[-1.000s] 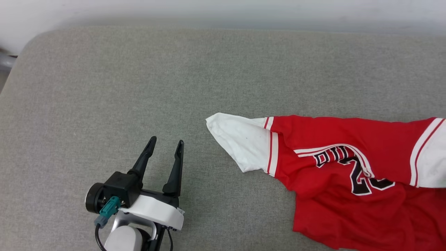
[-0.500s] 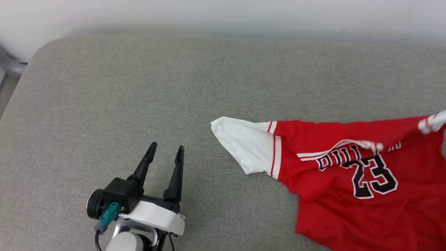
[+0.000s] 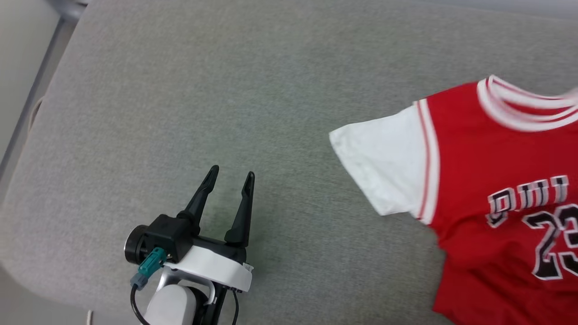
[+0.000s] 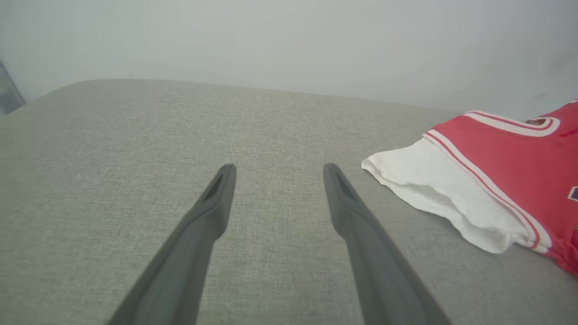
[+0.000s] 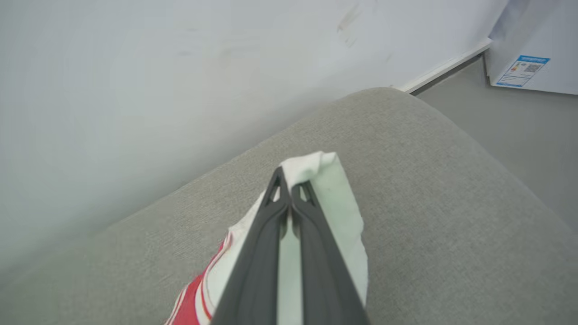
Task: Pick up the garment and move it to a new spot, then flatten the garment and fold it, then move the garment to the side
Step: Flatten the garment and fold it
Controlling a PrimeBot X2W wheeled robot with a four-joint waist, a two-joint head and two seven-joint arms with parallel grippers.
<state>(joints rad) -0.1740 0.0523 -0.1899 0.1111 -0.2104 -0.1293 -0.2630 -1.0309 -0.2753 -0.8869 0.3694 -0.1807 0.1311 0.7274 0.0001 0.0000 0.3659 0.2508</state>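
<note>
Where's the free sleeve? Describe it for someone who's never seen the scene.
On the grey cushion, the red garment is at the right. Its white sleeve points toward the open left gripper, untouched; the other white sleeve is pinched in the shut right gripper.

Garment [image 3: 474,149]: red jersey shirt, white short sleeves, red-white striped collar and sleeve trim.
Print: black, white-outlined lettering over a number starting with 2, facing up.
Pose: front up, one white sleeve [image 3: 384,171] flat, pointing left.
Place: right part of the grey cushion [image 3: 226,90].
Grip: other white sleeve [image 5: 336,198] pinched in the closed right gripper [image 5: 289,180].
</note>
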